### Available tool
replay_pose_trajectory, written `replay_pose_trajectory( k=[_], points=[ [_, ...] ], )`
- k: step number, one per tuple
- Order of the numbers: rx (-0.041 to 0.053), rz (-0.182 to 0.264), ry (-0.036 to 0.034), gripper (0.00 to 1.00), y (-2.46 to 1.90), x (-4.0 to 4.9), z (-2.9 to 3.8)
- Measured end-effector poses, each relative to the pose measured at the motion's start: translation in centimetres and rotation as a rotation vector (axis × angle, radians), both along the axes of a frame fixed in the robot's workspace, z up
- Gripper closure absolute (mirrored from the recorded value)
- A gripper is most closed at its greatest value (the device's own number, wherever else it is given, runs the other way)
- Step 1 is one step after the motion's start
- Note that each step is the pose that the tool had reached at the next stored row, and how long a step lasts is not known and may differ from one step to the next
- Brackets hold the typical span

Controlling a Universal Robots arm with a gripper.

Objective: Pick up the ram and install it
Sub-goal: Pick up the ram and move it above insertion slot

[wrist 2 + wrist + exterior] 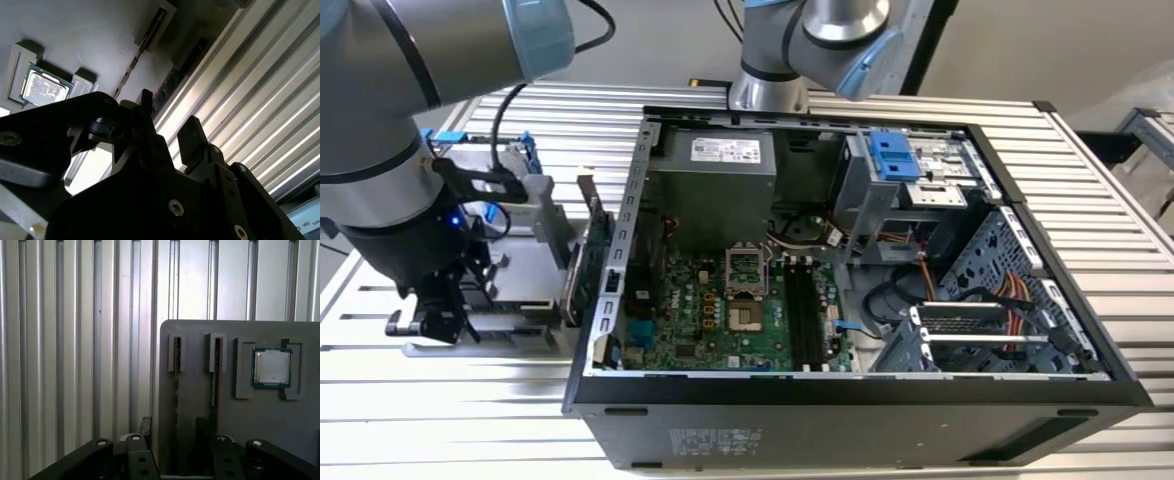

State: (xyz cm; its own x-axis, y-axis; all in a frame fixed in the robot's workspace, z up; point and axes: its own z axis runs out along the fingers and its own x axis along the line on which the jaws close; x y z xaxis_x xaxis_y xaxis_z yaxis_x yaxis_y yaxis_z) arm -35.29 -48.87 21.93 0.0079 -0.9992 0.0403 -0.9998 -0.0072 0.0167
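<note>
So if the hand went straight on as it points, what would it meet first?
Most likely the ram, standing edge-on in the grey tray, straight ahead of the open hand; depth is unclear.

Ribbed metal table — bright glare on slats, pale grey backdrop behind.

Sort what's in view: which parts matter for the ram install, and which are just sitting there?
Job: ram on edge in the grey tray, open gripper straddling it, motherboard memory slots.
Lying about: second memory stick, CPU, expansion card, drive with blue rails.
</note>
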Motion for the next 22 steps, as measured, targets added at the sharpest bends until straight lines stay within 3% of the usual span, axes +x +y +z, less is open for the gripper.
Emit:
replay_pose_trajectory(
  k=[22],
  points=[
    [-0.0033,0.001,-0.0013,0.0,0.2,-0.4,-2.08]
  ],
)
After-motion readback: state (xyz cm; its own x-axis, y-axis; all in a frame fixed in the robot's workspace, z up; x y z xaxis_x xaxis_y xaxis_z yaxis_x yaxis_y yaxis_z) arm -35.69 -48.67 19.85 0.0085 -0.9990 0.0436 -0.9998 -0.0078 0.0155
